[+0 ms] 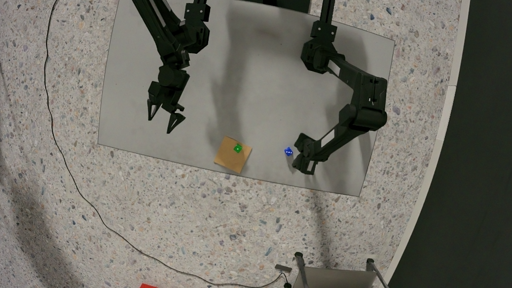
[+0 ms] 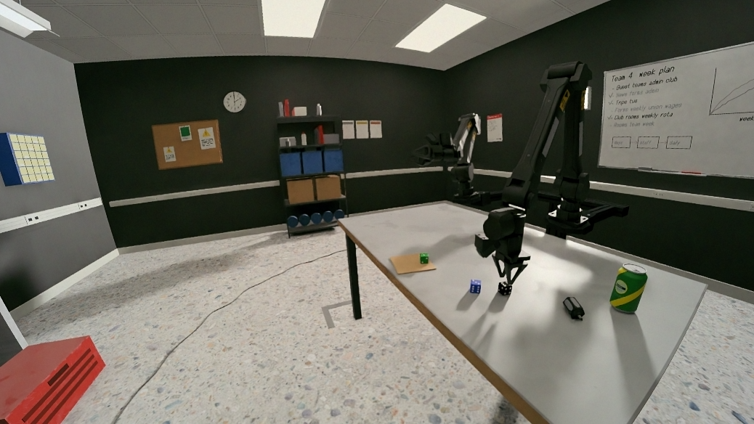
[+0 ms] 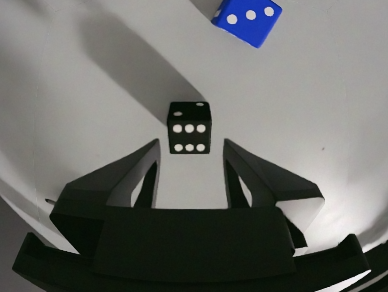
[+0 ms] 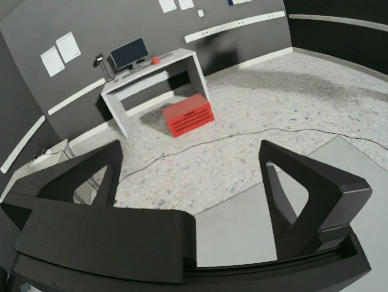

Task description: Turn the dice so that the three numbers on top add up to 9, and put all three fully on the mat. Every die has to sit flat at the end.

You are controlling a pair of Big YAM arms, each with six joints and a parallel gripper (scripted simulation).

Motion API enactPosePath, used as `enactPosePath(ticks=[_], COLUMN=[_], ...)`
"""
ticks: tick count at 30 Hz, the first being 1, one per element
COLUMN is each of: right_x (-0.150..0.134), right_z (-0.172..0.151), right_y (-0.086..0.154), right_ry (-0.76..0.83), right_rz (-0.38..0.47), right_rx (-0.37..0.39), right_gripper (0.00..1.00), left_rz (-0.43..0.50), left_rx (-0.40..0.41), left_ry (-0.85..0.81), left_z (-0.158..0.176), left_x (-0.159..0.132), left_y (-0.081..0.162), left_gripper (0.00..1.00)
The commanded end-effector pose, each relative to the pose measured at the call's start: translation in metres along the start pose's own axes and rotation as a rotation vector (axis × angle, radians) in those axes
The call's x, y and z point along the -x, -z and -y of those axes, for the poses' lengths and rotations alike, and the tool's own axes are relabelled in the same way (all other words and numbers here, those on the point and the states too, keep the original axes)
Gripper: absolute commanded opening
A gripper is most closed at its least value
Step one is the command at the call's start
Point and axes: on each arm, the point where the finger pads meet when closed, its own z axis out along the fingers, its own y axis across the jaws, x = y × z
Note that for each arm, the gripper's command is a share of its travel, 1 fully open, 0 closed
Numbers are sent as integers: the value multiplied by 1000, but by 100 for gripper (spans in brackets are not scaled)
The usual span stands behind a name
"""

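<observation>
Black cubic die with white pips (image 2: 504, 288) (image 3: 189, 136) lies just beyond the fingertips of my nearer left gripper (image 1: 302, 154) (image 2: 509, 282) (image 3: 191, 146), half-open and empty; my right gripper (image 1: 158, 126) (image 2: 416, 156) (image 4: 190, 147), spread wide, hangs well apart.

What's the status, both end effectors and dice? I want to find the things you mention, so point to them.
Left end effector (image 2: 509, 282) (image 3: 192, 141) open at black die (image 2: 504, 288) (image 3: 189, 135); right end effector (image 1: 158, 126) (image 4: 191, 143) open, away. Green die (image 1: 237, 148) (image 2: 423, 258) on mat (image 1: 229, 157) (image 2: 408, 265); blue (image 1: 288, 151) (image 2: 475, 286) (image 3: 250, 20), black off. No obstruction visible between left's fingers and black.

Bright ceiling panels, long soft shadows, tabletop glare
</observation>
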Motion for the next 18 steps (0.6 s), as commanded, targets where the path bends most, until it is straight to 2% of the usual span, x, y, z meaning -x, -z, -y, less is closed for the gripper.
enactPosePath(ticks=[1, 18], right_x=[3, 3], right_z=[-1, -1], right_y=[-1, -1], right_ry=[-5, -5], right_rz=[5, 5], right_rx=[1, 1], right_gripper=[100, 100], left_rz=[8, 15], left_rx=[2, 5], left_ry=[6, 8], left_z=[-7, -9], left_x=[-1, 1], left_y=[-1, 2], left_gripper=[45, 45])
